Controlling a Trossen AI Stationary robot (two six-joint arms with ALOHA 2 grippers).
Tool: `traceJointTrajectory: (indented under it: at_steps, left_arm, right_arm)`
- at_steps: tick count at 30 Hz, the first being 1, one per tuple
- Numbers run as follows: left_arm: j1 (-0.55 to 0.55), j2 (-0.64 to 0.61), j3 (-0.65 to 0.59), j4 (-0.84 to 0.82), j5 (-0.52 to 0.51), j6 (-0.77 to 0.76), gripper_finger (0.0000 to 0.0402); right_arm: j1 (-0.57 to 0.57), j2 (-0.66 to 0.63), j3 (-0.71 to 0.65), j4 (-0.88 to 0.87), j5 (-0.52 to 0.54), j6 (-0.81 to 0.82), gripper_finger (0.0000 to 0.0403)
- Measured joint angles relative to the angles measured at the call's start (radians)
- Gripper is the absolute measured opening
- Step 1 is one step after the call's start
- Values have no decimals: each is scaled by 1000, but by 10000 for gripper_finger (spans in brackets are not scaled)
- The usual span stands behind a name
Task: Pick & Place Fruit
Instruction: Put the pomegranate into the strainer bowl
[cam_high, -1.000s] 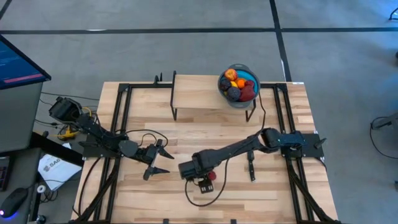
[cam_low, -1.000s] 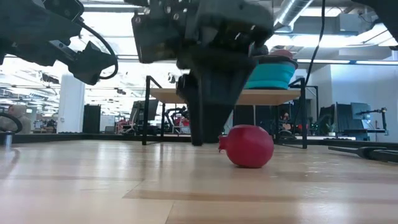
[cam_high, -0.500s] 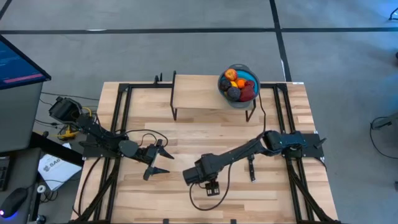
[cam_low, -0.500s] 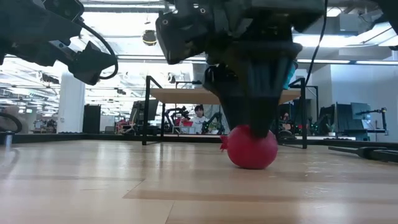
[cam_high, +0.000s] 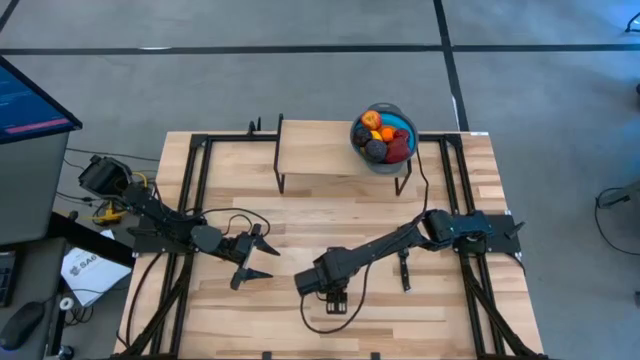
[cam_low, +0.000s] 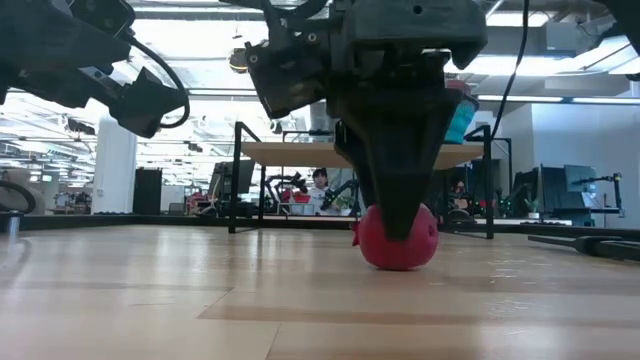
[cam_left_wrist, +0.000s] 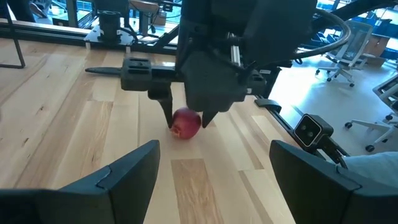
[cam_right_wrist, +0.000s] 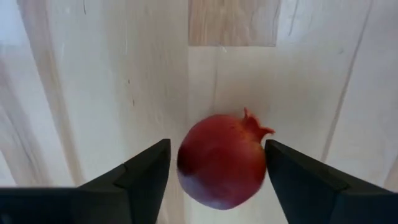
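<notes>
Item: one red pomegranate (cam_right_wrist: 222, 160), a rounded toy fruit with a small crown nub, lying on the bare wood of the table (cam_high: 440, 300) near its front edge, about midway across. Position relative to the grasp: the fruit sits directly between the two dark fingers (cam_right_wrist: 144, 171) of the right gripper (cam_low: 398, 215), one finger on each flank, the jaws parted to a little more than the fruit's width; whether the pads touch its skin yet cannot be told. In the low view the fingers reach down around the ball almost to the tabletop. The fruit is near-round, so no long axis governs the grip; only the crown nub, pointing aslant toward the tip of the right-hand finger in the right wrist view, breaks the shape. Judged next need: a straight close on the widest part. Nearer arm: the right. The left gripper (cam_high: 252, 260) hangs with fingers spread wide and empty, well apart to the left. Destination, presumed: the blue bowl (cam_high: 383, 135), holding other fruit, on the raised wooden shelf (cam_high: 315, 150) at the far side.
</notes>
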Motion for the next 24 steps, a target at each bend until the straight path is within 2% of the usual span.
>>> traceJointTrajectory:
  at_steps: [7,10,14,24]
  left_arm:
    - [0,0,0,-1,0,-2,296]
    - [0,0,0,-1,0,-2,296]
    - [0,0,0,-1,0,-3,296]
    - [0,0,0,-1,0,-3,296]
  right_arm:
    - [8,-6,-51,24,3,59,188]
    - [32,-23,-57,28,65,61,177]
    - [66,-106,-59,33,215,70,183]
    - [61,-479,-55,-34,651,97,183]
